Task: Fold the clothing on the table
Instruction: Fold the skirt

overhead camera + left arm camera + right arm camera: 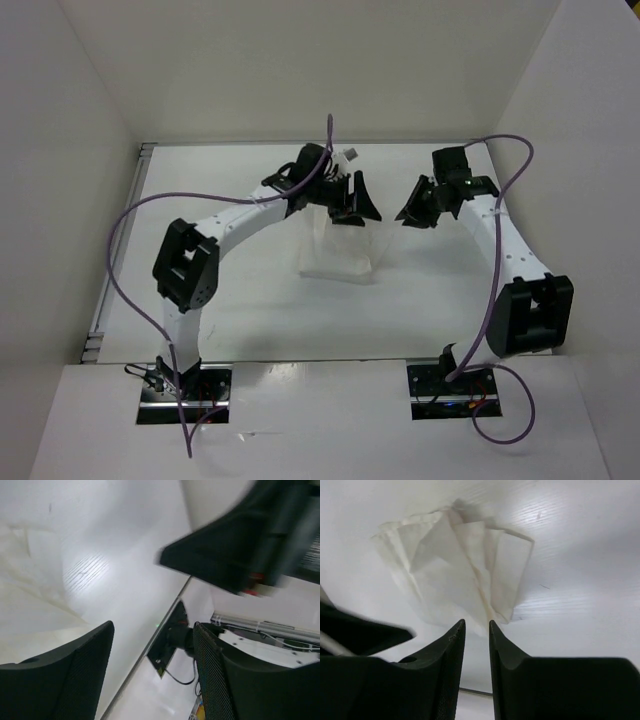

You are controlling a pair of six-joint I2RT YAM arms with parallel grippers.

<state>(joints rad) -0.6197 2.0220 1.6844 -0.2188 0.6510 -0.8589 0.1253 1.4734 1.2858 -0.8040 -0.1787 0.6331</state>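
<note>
The clothing [336, 250] lies as a folded white bundle in the middle of the table [250, 310]. My left gripper [352, 206] hangs high above its far edge, fingers wide apart and empty. In the left wrist view the left gripper [153, 626] holds nothing, and the clothing [30, 590] lies off to the left. My right gripper [418, 208] hovers to the right of the bundle. In the right wrist view the right gripper [477, 622] shows a narrow empty gap, and the clothing [460, 570] lies beyond its tips, untouched.
White walls close in the table on three sides. A metal edge strip [120, 260] runs down the left side. The arm bases [185, 385] [450, 385] sit at the near edge, with purple cables [125, 250] looping over both arms.
</note>
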